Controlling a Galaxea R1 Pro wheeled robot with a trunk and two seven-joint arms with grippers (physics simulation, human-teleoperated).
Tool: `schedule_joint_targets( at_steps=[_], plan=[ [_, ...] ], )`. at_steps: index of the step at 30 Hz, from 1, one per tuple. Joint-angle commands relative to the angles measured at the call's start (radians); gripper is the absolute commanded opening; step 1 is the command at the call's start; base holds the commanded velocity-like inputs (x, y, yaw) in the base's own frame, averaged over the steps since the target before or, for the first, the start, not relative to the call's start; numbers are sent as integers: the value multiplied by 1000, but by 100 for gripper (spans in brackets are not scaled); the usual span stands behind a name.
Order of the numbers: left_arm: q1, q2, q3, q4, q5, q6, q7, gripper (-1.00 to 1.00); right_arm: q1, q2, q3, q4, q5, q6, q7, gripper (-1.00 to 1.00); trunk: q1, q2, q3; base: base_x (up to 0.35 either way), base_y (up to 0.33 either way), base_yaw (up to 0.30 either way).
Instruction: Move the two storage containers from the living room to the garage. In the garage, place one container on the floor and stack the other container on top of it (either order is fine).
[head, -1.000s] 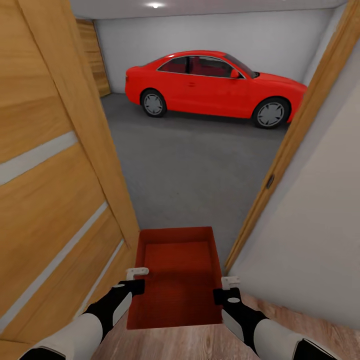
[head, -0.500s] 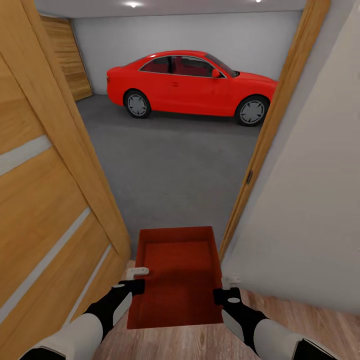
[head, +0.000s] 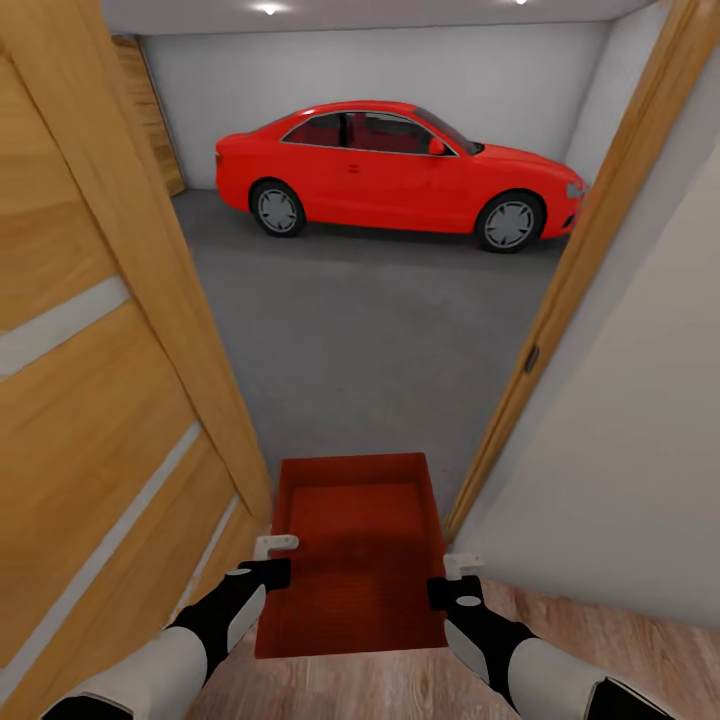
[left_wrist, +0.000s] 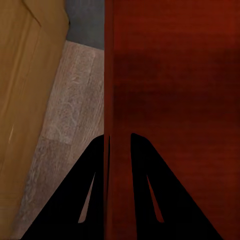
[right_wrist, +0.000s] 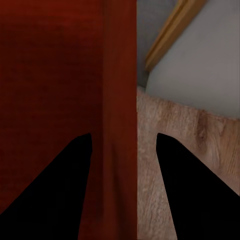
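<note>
Right at the bottom of the head view, both arms reach forward with one storage container carried between them, held level and open side up over the light wood planks. The left pincer grips the container's left wall; in the left wrist view its two dark fingers sit close together, one either side of that thin red wall, clamped on it. The right pincer is at the right wall; in the right wrist view its fingers straddle the wall, but they stand wider apart, and whether they actually press it I cannot tell.

The container's far end pokes into the doorway. To the left stands an open wooden door with pale stripes, to the right the wooden door frame and a plain light wall.

Beyond the threshold lies the garage's dark grey floor. At the far side a red car is parked side-on against the white back wall, with a wooden panel door in the far left corner.
</note>
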Motion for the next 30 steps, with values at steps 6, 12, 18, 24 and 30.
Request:
schedule_joint_targets(
  at_steps=[6,12,18,24,30],
  plan=[
    [0,1,-46,-6,2,5,12,-100,-1,0,-3,3,-34,10,-3,-100,1,-2,-2,100,287,0],
    [0,1,-46,-6,2,3,13,-100,-1,0,-3,3,-34,10,-3,-100,1,-2,-2,37,99,0],
    [0,0,-46,-6,2,3,13,-100,-1,2,-2,3,-34,10,-4,-100,1,-2,-2,4,10,-60],
    [0,1,-46,-6,2,3,14,-100,-1,2,-2,3,-34,10,-4,-100,1,-2,-2,0,1,-244],
    [0,0,-46,-7,2,3,14,-100,-1,1,-2,3,-34,10,-4,-100,1,-2,-2,0,0,-273]
  ],
)
